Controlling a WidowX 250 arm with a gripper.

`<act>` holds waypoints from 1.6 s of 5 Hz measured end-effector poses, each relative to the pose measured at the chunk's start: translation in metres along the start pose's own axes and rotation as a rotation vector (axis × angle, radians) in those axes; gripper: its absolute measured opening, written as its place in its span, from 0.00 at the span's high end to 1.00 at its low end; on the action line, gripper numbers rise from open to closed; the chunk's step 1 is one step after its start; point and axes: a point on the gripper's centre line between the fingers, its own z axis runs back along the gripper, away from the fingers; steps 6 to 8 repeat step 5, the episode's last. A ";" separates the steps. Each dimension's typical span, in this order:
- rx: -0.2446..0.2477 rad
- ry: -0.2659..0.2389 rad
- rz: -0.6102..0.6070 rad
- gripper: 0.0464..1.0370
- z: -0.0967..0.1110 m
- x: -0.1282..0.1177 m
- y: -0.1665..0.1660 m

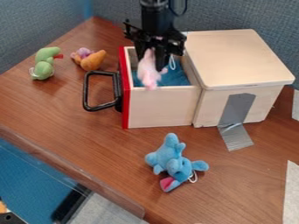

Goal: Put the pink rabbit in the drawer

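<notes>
The pink rabbit (149, 73) is pinched by the gripper (151, 60), held right over the open drawer (161, 107); carrying looks done, release left to be made.

Blue-grey fabric partitions (35, 22) meet in a corner behind the brown wood-grain table (105, 144). Past its near left edge I see pale grey floor (111, 210) and a bright blue surface (29, 175).
</notes>
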 end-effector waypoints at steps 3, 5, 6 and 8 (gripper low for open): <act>0.018 0.088 -0.040 0.03 -0.017 0.001 0.008; -0.053 0.006 -0.052 0.04 0.053 -0.001 0.013; -0.053 0.006 -0.052 0.04 0.053 -0.001 0.013; -0.053 0.006 -0.052 0.04 0.053 -0.001 0.013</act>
